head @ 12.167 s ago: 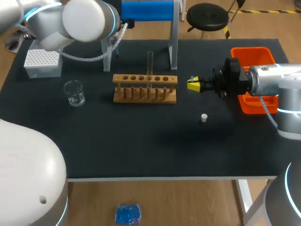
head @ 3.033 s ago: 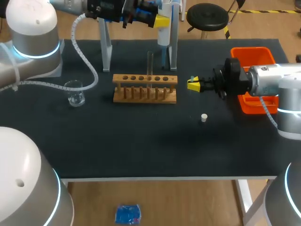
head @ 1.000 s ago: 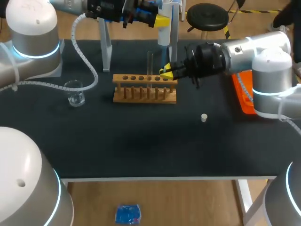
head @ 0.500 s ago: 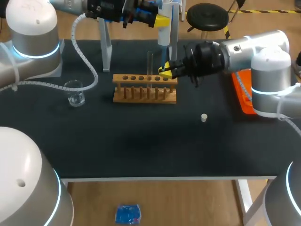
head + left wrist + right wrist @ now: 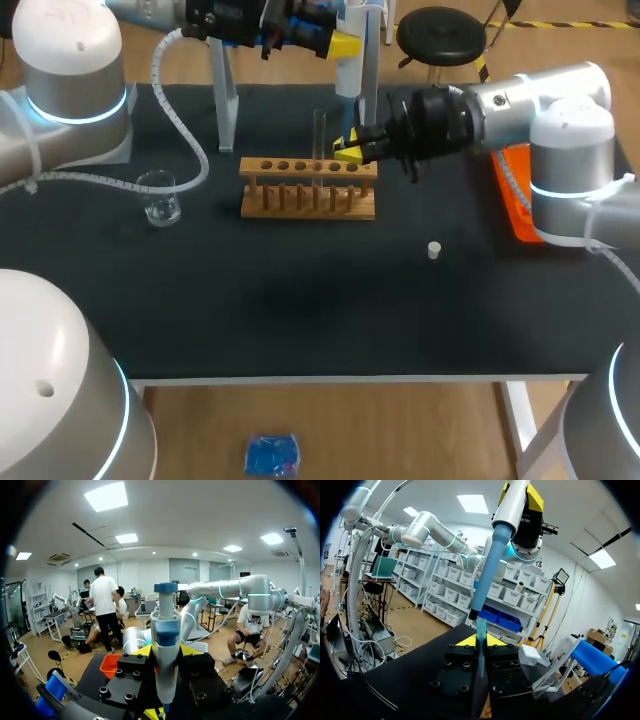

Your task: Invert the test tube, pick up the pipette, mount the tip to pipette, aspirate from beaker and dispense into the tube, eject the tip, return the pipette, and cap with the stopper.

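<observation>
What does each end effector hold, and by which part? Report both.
Left end effector: the pipette, gripped around its body. Right end effector: the blue tip, pinched a little below its wide upper end.

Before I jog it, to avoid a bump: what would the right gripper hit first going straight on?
Likely the test tube upright in the rack, just ahead of the right gripper; depth is unclear, so it might pass beside.

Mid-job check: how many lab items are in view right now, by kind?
Glass vessels: 2 (beaker, test tube)
Wooden rack: 1
Stopper: 1
Orange bin: 1
Pipette: 1
Pipette tip: 1
Pipette stand: 1
Tip box: 1
Total: 9
</observation>
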Action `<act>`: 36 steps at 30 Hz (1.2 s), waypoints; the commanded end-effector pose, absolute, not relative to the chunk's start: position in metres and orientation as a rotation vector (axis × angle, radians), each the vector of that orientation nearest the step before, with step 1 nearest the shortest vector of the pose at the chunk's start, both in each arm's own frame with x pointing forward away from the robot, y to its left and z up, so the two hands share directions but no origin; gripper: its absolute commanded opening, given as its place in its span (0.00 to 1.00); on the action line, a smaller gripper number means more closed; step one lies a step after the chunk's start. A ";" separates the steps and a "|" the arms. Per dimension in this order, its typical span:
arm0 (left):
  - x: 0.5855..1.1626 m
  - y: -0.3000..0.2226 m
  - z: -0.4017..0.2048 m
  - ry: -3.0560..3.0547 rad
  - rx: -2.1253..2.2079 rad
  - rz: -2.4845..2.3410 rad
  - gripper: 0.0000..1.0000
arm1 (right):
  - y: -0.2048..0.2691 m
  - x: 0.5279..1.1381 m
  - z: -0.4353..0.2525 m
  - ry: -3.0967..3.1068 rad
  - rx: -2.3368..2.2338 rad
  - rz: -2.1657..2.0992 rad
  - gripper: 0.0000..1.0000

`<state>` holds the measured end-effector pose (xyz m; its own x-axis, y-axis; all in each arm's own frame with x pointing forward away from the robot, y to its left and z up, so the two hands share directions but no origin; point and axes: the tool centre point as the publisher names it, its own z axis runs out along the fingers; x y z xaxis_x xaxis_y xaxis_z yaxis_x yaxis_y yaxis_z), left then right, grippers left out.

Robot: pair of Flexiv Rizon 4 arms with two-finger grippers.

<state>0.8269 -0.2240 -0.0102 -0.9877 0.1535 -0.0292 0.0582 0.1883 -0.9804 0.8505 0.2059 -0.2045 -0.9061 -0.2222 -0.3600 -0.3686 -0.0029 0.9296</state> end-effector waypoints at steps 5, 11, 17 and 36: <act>0.827 -0.224 -0.010 -2.362 -0.212 1.944 0.00 | 0.201 0.847 -0.203 2.126 -0.640 2.066 0.00; 0.827 -0.224 -0.010 -2.362 -0.212 1.944 0.00 | 0.199 0.845 -0.209 2.140 -0.636 2.064 0.00; 0.827 -0.224 -0.010 -2.362 -0.212 1.944 0.00 | 0.199 0.844 -0.210 2.146 -0.636 2.065 0.00; 0.827 -0.224 -0.010 -2.362 -0.212 1.944 0.00 | 0.203 0.843 -0.205 2.134 -0.647 2.080 0.00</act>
<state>0.8269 -0.2240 -0.0100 -0.9877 0.1534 -0.0293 0.0583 0.1882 -0.9804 0.8424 0.2020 -0.2052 -0.9061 -0.2324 -0.3534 -0.3593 -0.0178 0.9330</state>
